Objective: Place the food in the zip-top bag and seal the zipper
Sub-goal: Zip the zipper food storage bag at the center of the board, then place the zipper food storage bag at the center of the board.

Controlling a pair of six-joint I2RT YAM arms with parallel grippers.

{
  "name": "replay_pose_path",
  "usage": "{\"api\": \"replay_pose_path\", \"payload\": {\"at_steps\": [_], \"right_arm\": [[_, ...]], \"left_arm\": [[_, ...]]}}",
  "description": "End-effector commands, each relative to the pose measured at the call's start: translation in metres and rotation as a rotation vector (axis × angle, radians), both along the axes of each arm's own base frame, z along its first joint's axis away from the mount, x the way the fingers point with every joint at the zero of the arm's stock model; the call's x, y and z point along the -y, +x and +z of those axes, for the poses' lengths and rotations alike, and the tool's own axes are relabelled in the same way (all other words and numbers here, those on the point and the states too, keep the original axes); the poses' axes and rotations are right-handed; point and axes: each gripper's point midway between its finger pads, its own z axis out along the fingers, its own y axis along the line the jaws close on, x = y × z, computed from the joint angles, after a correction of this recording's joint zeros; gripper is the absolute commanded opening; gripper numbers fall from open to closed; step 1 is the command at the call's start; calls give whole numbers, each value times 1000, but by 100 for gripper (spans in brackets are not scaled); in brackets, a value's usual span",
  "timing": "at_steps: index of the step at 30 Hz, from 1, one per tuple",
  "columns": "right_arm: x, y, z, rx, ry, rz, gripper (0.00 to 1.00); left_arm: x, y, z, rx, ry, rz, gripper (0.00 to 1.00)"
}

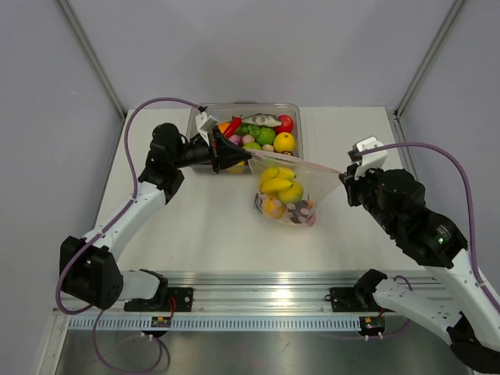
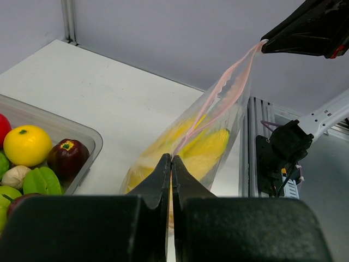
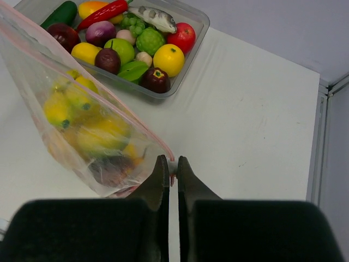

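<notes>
The clear zip-top bag (image 1: 285, 195) hangs in the air between both grippers, its pinkish zipper (image 1: 301, 163) stretched taut. Yellow, orange and dark food (image 1: 277, 185) lies inside it. My left gripper (image 1: 244, 156) is shut on the left end of the zipper (image 2: 218, 103); the bag (image 2: 202, 150) hangs beyond its fingertips. My right gripper (image 1: 344, 176) is shut on the right end of the zipper (image 3: 170, 158), with the bag (image 3: 82, 125) hanging to its left.
A rigid clear tub (image 1: 297, 117) stands at the back of the table, just behind the left gripper, holding more toy food (image 1: 266, 134). It also shows in the right wrist view (image 3: 185, 22) and in the left wrist view (image 2: 90, 139). A metal rail (image 1: 258, 301) runs along the near edge.
</notes>
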Motion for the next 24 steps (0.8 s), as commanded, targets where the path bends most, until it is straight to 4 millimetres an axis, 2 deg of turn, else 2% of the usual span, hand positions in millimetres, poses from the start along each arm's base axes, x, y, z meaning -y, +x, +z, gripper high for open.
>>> {"api": "replay_pose_path", "payload": {"at_steps": [1, 5, 6, 7, 13, 14, 15, 17, 18, 20, 21, 24], "right_arm": [[12, 8, 4, 15, -15, -85, 0], [32, 22, 2, 18, -101, -220, 0], [33, 26, 1, 15, -119, -232, 0], [35, 29, 1, 17, -130, -244, 0], [63, 50, 18, 44, -157, -351, 1], [68, 52, 22, 51, -161, -367, 0], [77, 54, 28, 60, -161, -398, 0], [87, 54, 36, 72, -183, -422, 0], [94, 52, 45, 88, -179, -445, 0], [104, 46, 50, 93, -200, -468, 0], [106, 41, 53, 100, -199, -466, 0], [102, 28, 34, 45, -180, -419, 1]], "left_arm": [[1, 11, 23, 77, -41, 46, 0], [26, 20, 26, 52, -32, 26, 0], [39, 25, 14, 15, -15, 5, 0], [45, 28, 26, 33, -26, 0, 0], [81, 61, 38, -16, -99, -33, 0], [85, 63, 54, -12, -132, -39, 0], [89, 66, 59, 1, -149, -47, 0], [97, 77, 70, 4, -170, -54, 0], [98, 79, 76, 8, -177, -59, 0], [102, 88, 76, 8, -180, -52, 0], [103, 90, 84, 25, -188, -50, 0], [105, 96, 77, 6, -186, -52, 0]]}}
